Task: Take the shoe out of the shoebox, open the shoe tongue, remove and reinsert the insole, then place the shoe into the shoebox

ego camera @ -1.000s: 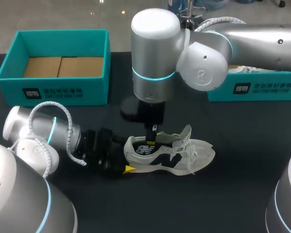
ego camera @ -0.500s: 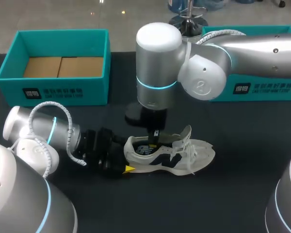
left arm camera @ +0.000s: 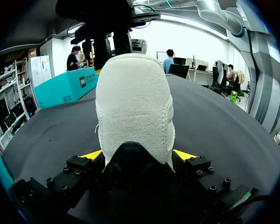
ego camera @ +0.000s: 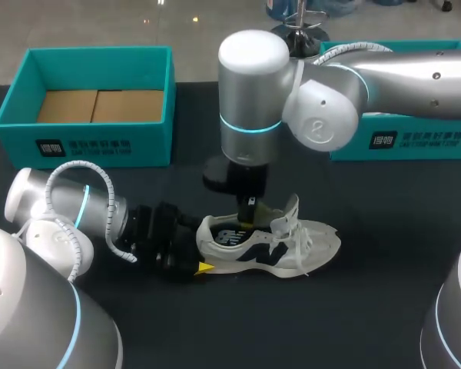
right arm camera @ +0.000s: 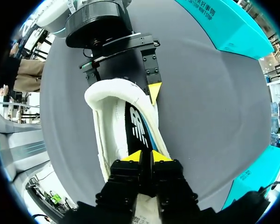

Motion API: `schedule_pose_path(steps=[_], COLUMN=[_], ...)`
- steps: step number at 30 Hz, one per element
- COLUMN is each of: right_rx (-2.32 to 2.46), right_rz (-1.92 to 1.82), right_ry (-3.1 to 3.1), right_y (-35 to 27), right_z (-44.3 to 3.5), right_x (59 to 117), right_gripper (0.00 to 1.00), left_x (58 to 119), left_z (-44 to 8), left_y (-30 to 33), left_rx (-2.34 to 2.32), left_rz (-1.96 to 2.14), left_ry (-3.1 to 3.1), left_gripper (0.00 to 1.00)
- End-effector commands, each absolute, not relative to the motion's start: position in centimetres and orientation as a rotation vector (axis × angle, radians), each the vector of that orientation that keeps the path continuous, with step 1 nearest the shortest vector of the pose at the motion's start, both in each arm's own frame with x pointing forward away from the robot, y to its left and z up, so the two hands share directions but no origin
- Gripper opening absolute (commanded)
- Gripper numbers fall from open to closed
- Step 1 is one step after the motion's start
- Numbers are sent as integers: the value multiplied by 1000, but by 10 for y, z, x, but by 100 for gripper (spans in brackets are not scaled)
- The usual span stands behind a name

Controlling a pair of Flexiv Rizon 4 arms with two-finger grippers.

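A white shoe [ego camera: 296, 244] with navy panels stands on its sole on the black table, toe to the right. My left gripper [ego camera: 202, 250] lies level on the table, its jaws wide and pressed on the heel [left arm camera: 133, 107] from both sides. My right gripper [ego camera: 248, 220] comes straight down into the shoe's mouth. In the right wrist view its yellow tips [right arm camera: 147, 156] stand a narrow gap apart, over the black insole [right arm camera: 137, 125] that lies inside the shoe [right arm camera: 102, 135]. The tongue and laces are pulled up beside the right gripper.
An open teal shoebox [ego camera: 92, 142] with a cardboard floor stands at the back left. A second teal box [ego camera: 415, 140] is at the back right, behind my right arm. Bare black table lies in front of the shoe and to its right.
My right arm has shifted a little to the right and lower into the shoe's mouth. The shoe and my left gripper have stayed where they were.
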State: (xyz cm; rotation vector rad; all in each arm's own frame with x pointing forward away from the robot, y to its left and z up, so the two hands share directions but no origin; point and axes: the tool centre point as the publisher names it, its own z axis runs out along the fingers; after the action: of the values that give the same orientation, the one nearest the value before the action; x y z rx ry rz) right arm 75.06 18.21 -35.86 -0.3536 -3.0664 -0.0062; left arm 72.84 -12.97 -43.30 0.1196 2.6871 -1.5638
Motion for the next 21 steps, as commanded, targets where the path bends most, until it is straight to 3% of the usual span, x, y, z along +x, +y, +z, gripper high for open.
schedule_pose_path(steps=[1, 3, 10, 11, 13, 16, 19, 21], right_rx=[-348, -346, -355, -357, -359, -358, -359, -340], right_rz=[-2, -5, -10, -10, -8, 4, 8, 7], right_ry=[-3061, -3058, -3050, -3049, -3047, -3044, -3042, -3028], right_y=[185, 185, 185, 185, 186, 190, 195, 200], right_z=[-362, -363, -369, -370, -375, -382, -394, -404], right_x=[753, 752, 749, 749, 750, 751, 752, 751], right_gripper=[41, 48, 52, 55, 70, 80, 88, 87], left_x=[729, 729, 729, 729, 729, 729, 729, 729], left_z=[-436, -436, -436, -436, -436, -436, -436, -436], left_y=[-130, -130, -130, -130, -130, -130, -130, -130], left_rx=[121, 121, 121, 121, 121, 121, 121, 121], left_rz=[-1560, -1560, -1560, -1560, -1560, -1560, -1560, -1560], left_ry=[2690, 2690, 2690, 2690, 2690, 2690, 2690, 2690], left_gripper=[0, 0, 0, 0, 0, 0, 0, 0])
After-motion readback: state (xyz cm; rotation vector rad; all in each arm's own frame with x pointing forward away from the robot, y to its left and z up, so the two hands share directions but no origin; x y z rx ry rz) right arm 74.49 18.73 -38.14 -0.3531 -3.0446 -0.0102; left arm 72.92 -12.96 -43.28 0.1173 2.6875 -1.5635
